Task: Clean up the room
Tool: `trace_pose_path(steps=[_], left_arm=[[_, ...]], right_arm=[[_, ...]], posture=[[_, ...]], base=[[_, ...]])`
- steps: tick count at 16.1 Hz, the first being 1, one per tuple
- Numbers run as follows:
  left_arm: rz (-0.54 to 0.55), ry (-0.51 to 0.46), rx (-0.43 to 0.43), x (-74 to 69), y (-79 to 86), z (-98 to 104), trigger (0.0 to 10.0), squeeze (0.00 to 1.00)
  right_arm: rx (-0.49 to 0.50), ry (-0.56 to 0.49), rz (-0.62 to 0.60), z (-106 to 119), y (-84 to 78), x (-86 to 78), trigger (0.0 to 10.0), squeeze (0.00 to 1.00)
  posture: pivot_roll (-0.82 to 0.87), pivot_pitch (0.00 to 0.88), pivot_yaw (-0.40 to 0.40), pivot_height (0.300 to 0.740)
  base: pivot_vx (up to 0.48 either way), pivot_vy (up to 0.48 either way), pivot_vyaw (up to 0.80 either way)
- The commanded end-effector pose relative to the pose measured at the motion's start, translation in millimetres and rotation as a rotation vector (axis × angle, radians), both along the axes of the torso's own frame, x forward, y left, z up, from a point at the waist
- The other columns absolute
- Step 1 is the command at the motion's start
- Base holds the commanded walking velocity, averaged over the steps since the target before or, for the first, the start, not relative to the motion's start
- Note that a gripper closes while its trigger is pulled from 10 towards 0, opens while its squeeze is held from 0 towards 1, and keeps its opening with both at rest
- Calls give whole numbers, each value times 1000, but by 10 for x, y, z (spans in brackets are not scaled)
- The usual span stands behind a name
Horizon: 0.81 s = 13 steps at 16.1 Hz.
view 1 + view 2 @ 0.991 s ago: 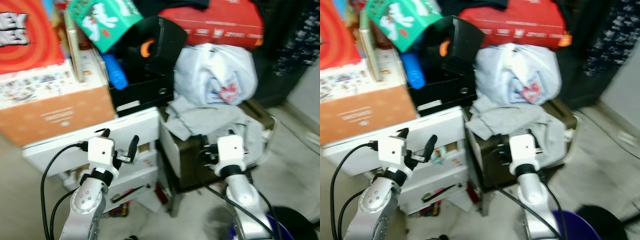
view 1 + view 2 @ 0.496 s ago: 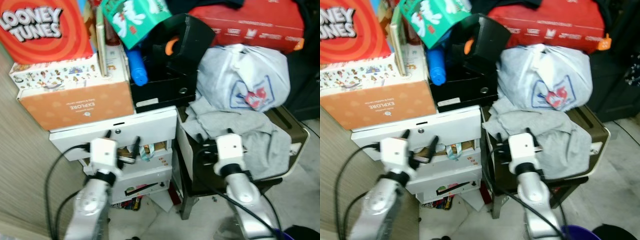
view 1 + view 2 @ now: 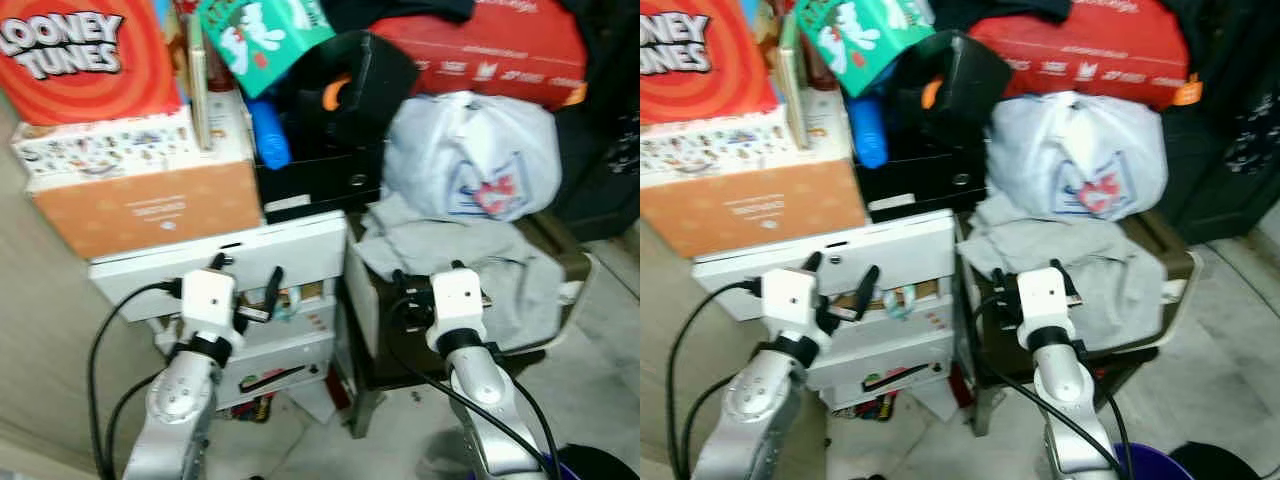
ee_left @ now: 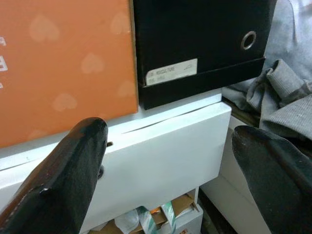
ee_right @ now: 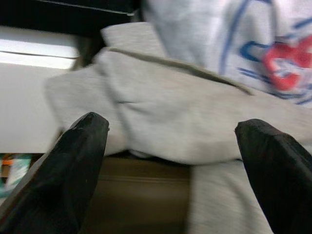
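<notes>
Grey sweatshirt (image 3: 470, 250) lies under the white plastic bag (image 3: 470, 155). Right tool (image 3: 432, 283) is wide open just before the sweatshirt; left tool (image 3: 245, 275) is open too. Pulling the sweatshirt might tip the bag down.

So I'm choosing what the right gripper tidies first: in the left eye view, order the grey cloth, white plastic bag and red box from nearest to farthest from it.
1. Grey cloth, draped just ahead of the right gripper.
2. White plastic bag, sitting above the cloth.
3. Red box, topmost, behind the bag.
</notes>
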State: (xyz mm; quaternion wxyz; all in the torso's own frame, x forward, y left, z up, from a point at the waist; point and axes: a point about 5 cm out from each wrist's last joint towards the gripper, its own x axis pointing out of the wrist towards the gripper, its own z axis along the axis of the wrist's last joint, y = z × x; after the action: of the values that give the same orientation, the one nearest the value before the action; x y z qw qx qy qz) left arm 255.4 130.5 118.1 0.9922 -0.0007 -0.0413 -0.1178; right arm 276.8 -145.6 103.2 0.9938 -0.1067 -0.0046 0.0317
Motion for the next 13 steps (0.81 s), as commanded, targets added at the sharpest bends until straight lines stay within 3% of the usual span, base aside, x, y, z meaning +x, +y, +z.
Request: trace_pose_path(steps=[1, 3, 10, 13], left_arm=[[-11, 12, 6, 5, -27, -20, 10000, 0], [-7, 13, 3, 6, -24, -20, 10000, 0], [5, 26, -28, 3, 0, -41, 10000, 0], [6, 28, -28, 0, 0, -44, 10000, 0]], right_arm=[[-8, 4, 0, -9, -26, 13, 10000, 0], [-9, 4, 0, -10, -22, 18, 10000, 0], [19, 0, -2, -7, -27, 21, 10000, 0], [-26, -11, 13, 8, -4, 14, 10000, 0]], posture=[[-60, 83, 9, 740], [-60, 85, 8, 740], [-59, 90, 10, 740], [-62, 94, 10, 740]], base=[[0, -307, 0], [0, -306, 0], [0, 0, 0], [0, 0, 267]])
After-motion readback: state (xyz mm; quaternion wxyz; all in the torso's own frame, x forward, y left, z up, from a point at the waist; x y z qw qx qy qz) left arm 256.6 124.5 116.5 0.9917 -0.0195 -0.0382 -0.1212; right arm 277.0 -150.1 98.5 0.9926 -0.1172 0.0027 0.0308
